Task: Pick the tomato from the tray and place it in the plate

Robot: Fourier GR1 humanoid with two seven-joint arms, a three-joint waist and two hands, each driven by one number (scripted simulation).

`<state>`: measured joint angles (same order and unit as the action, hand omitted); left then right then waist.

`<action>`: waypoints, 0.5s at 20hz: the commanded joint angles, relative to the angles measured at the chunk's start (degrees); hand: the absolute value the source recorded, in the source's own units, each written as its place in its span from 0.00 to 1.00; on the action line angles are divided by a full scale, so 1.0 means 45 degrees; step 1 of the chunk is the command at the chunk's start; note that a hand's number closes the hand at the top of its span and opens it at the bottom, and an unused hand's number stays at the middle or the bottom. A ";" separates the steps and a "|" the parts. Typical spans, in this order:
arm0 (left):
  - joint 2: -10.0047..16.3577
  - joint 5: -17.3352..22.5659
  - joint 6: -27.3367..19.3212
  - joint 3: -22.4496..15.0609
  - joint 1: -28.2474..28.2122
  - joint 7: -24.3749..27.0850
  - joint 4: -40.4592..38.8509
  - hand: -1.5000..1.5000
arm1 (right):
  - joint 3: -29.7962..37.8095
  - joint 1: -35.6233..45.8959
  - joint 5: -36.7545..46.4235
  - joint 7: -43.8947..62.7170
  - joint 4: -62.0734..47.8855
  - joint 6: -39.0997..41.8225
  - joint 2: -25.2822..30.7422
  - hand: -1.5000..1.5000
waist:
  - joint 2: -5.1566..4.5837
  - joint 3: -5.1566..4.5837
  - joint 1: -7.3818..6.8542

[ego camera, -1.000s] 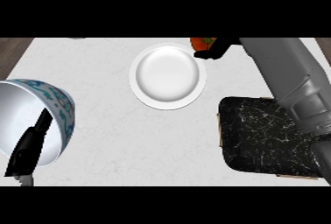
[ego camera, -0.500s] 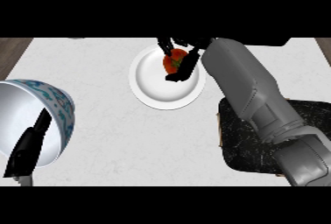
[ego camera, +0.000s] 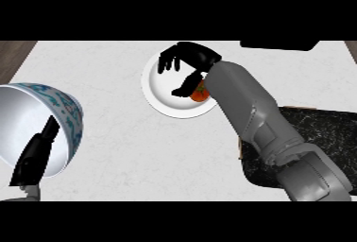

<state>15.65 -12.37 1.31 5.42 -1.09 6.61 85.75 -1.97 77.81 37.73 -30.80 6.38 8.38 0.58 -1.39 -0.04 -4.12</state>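
The red tomato (ego camera: 199, 95) lies on the right part of the white plate (ego camera: 162, 97) at the middle back of the counter. My right hand (ego camera: 187, 57) hovers over the plate's far rim, fingers spread and pointing left, thumb (ego camera: 186, 88) reaching down beside the tomato. The hand is open and does not enclose the tomato; my grey forearm hides the tomato's right edge. The dark marbled tray (ego camera: 326, 136) sits at the right, partly under that arm. My left hand (ego camera: 33, 158) rests open at the lower left.
A large white bowl with a teal pattern (ego camera: 38, 118) stands tilted at the left, just behind my left hand. A dark object (ego camera: 279, 44) lies at the counter's far edge. Brown floor shows past the counter's back left corner.
My right hand came down over the plate and its fingers opened off the tomato, which now lies on the plate's right side. The left hand has stayed still.
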 commanded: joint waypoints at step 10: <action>-0.0024 -0.0047 -0.0154 0.0294 -0.0447 0.0707 -0.0206 0.50 | 0.2997 -0.0171 -0.3110 0.0290 0.0363 -0.0303 0.0588 0.00 | 0.0027 0.0006 0.0162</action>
<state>15.58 -12.50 1.30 5.91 -1.81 7.75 85.58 7.07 77.38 27.90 -30.25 7.59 7.44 1.29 -1.32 0.00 -3.99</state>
